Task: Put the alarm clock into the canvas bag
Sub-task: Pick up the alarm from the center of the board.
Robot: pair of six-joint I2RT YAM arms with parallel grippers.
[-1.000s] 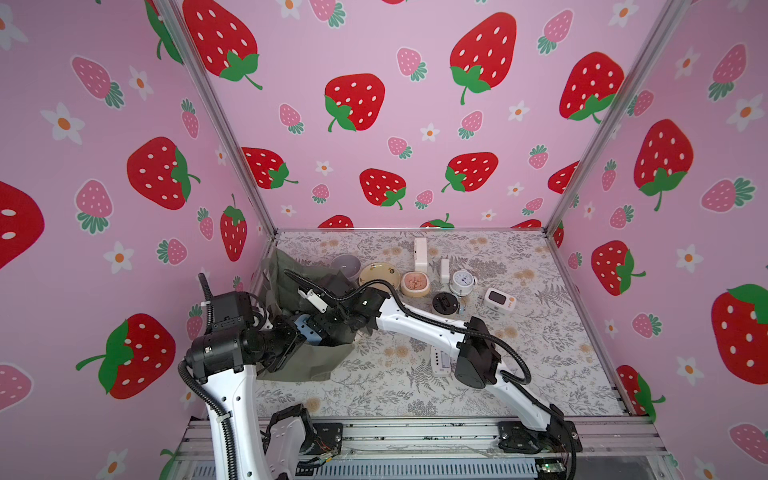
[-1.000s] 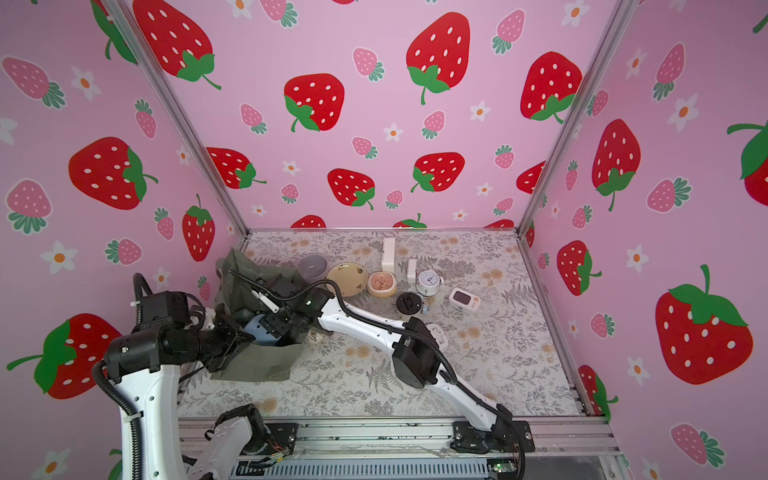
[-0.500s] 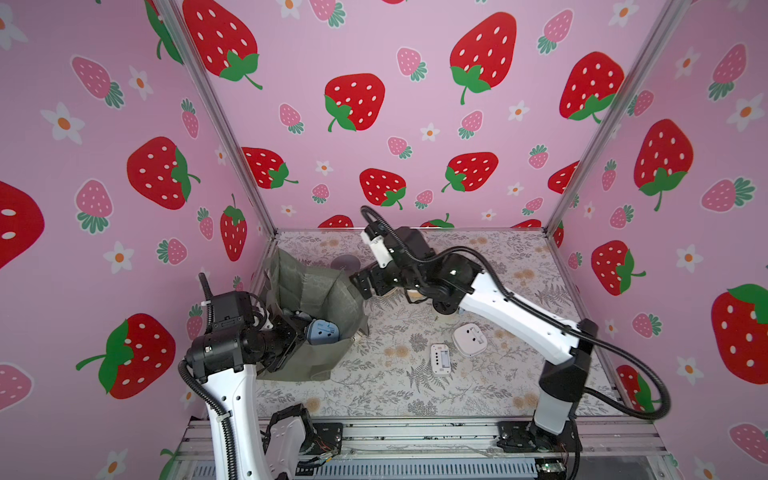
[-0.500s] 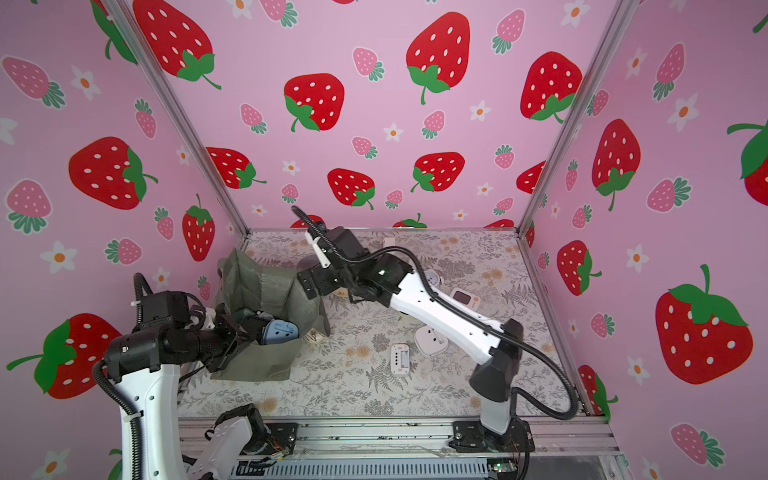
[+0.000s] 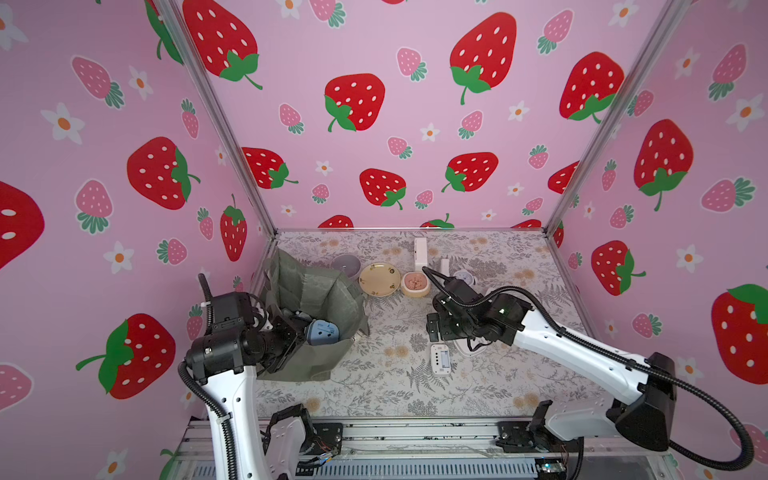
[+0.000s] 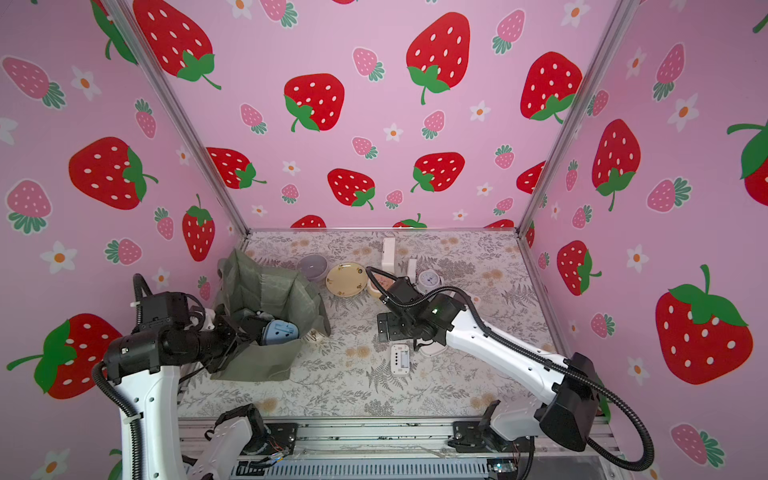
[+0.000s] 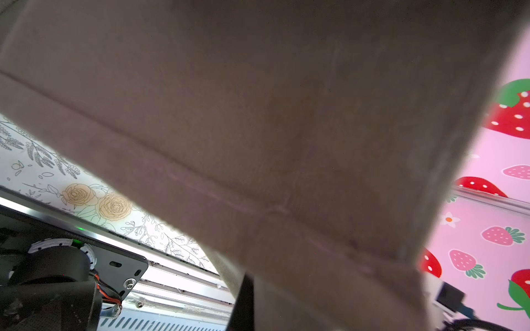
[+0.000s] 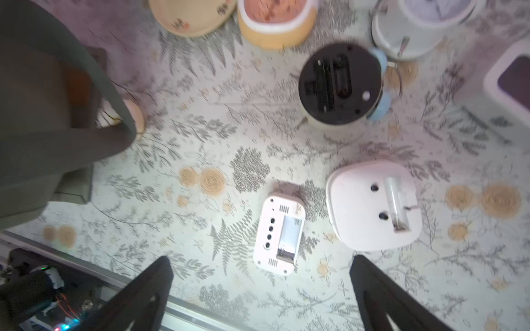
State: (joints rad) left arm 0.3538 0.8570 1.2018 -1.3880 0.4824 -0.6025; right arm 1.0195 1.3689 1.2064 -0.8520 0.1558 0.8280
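Right wrist view looks down on the tabletop (image 8: 200,160), and I see my right pincer (image 8: 261,262) spread wide with nothing between its fingers (image 8: 149,286). Under it a slim white clock (image 8: 279,235) lies back up, with a square white clock (image 8: 372,205) just beside it, also back up. Farther off lies a black-backed clock (image 8: 339,86), and beyond that a pink-filled bowl (image 8: 275,23) next to a yellow plate (image 8: 189,14).

In both top views the bag (image 5: 320,291) stands at the left side of the tabletop, near the wall, with its mouth gaping toward the camera. The blue clock (image 5: 323,332) lies inside that mouth, low against the near wall of the bag, so one alarm clock is already in. My left pincer (image 5: 296,328) sits at the bag's near rim, right beside the blue clock. From the left wrist view I get olive fabric filling most of the picture and one dark finger (image 7: 243,303) at the edge. That pincer is pinching the cloth.

The right arm hangs over the middle of the tabletop, well apart from the bag.
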